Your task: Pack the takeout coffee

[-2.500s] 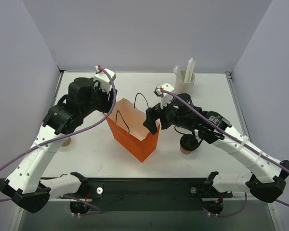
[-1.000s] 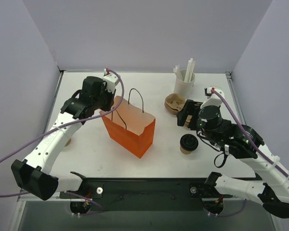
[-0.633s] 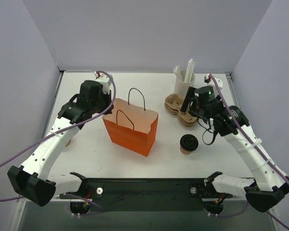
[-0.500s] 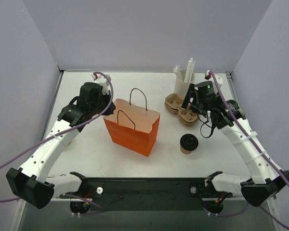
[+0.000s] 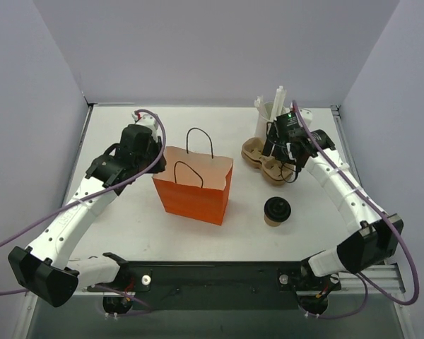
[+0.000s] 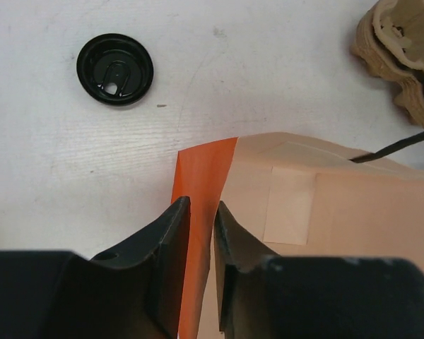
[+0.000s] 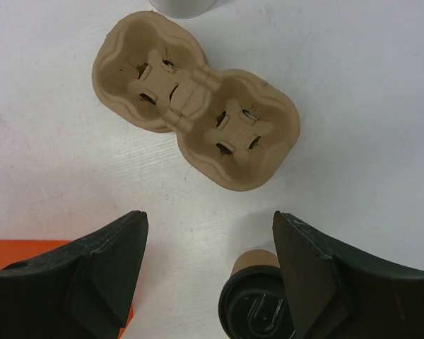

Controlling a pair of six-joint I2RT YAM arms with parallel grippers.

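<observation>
Swung far over the carrier (image 7: 198, 138), our right gripper (image 7: 208, 244) gapes; we should centre it, left gripper (image 6: 201, 226) pinching the bag (image 6: 325, 233).

A white table (image 5: 226, 120) fills the middle of the frame, enclosed by plain lavender walls (image 5: 212, 49) at top, left and right, evenly lit.

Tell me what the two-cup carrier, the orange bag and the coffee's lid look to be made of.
The carrier: moulded paper pulp, probably; matte tan, rough fibrous edges. The orange bag: paper, matte, crisp folds, paler inside with a taped patch. The lid on the takeout coffee: seemingly plastic, black, glossy, moulded ridges.
</observation>
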